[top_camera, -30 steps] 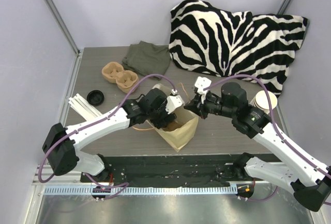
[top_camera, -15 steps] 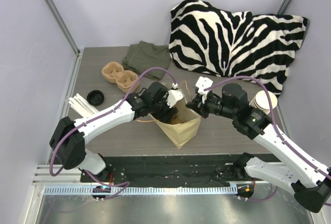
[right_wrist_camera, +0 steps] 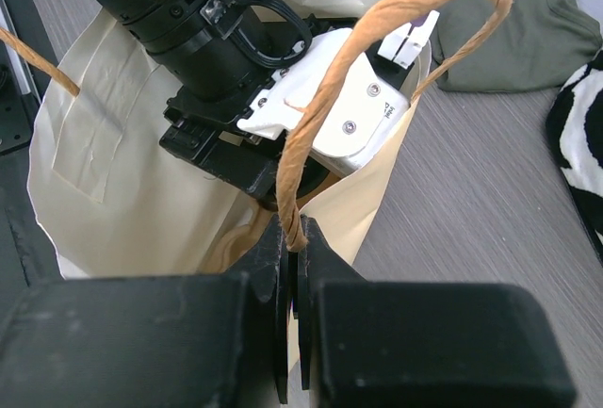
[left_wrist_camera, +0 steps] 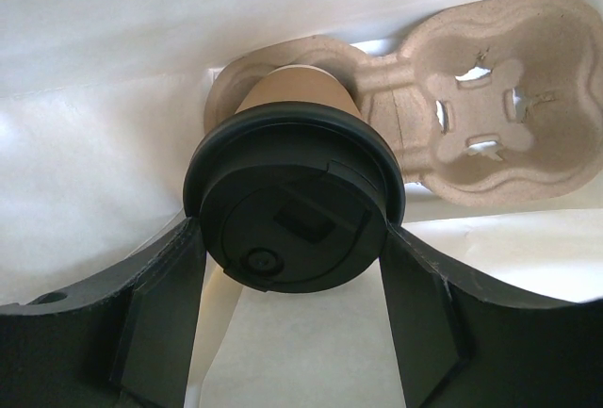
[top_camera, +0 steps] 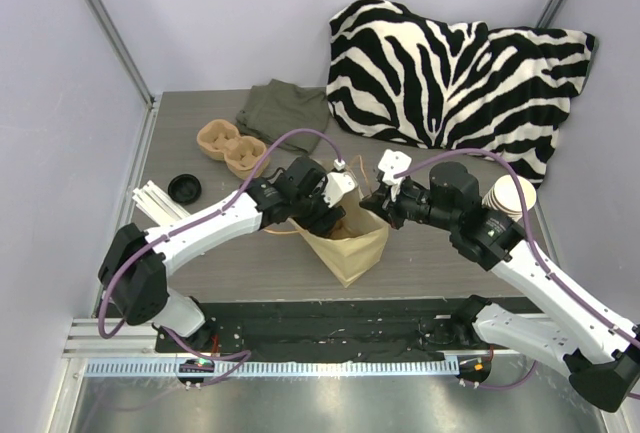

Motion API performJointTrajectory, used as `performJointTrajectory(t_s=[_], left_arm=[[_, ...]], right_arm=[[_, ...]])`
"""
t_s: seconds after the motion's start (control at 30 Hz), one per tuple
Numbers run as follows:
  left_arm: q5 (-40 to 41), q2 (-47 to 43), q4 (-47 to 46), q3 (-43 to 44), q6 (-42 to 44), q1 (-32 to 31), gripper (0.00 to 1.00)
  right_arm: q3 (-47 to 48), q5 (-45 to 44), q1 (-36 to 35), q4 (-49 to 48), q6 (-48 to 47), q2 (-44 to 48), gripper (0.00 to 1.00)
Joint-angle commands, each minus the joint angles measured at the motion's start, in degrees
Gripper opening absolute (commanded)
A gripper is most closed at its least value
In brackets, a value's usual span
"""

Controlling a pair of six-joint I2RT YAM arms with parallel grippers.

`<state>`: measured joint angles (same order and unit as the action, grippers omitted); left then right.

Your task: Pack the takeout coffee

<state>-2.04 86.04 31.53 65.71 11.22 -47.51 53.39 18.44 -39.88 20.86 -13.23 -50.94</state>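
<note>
The takeout coffee (left_wrist_camera: 297, 205), a brown paper cup with a black lid, stands in a pulp cup carrier (left_wrist_camera: 490, 135) inside the paper bag (top_camera: 350, 248). My left gripper (left_wrist_camera: 287, 229) reaches down into the bag, with a finger (left_wrist_camera: 155, 314) against each side of the lid rim. In the top view the left gripper (top_camera: 327, 213) is inside the bag mouth and the cup is hidden. My right gripper (right_wrist_camera: 294, 238) is shut on the bag's twisted paper handle (right_wrist_camera: 377, 22) and holds it up. It also shows in the top view (top_camera: 372, 203), at the bag's right rim.
A second pulp carrier (top_camera: 228, 146), a loose black lid (top_camera: 184, 189) and white strips (top_camera: 160, 203) lie to the left. An olive cloth (top_camera: 285, 113) and a zebra pillow (top_camera: 450, 73) lie behind. A stack of cups (top_camera: 510, 196) stands to the right.
My left gripper has shifted slightly away inside the bag, and the bag stands much as before. My right gripper has kept hold of the handle.
</note>
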Motion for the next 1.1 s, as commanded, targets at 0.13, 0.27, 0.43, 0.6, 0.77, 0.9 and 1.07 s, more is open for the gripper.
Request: performJointTrajectory(t_s=[0.13, 0.27, 0.43, 0.6, 0.77, 0.9, 1.07], left_arm=[[3.8, -0.7, 0.7, -0.8, -3.5, 0.3, 0.73], [4.8, -1.2, -0.6, -0.8, -2.9, -0.2, 0.87], [6.2, -2.4, -2.3, -1.6, -1.6, -1.4, 1.00], [6.2, -4.4, -4.1, -2.3, -0.4, -1.5, 0.99], [5.2, -6.2, -4.9, -3.0, 0.6, -1.8, 0.99], [5.2, -6.8, -5.0, -2.8, 1.1, -2.2, 1.00], [5.7, -7.2, -5.1, -2.8, 2.0, -2.5, 1.00]], right_arm=[[-0.9, 6.7, -0.9, -3.8, -2.0, 1.6, 0.01], [-0.9, 6.9, -1.0, -3.9, -2.7, 1.6, 0.01], [-0.7, 6.6, -1.0, -3.9, -2.8, 1.5, 0.01], [-0.6, 5.3, -1.1, -4.2, -1.4, 1.2, 0.01], [-0.4, 4.0, -1.0, -4.3, -0.3, 0.8, 0.01], [-0.4, 3.4, -1.0, -4.2, 0.2, 0.7, 0.01], [0.2, 2.5, -1.0, -4.2, 1.6, -0.4, 0.01]])
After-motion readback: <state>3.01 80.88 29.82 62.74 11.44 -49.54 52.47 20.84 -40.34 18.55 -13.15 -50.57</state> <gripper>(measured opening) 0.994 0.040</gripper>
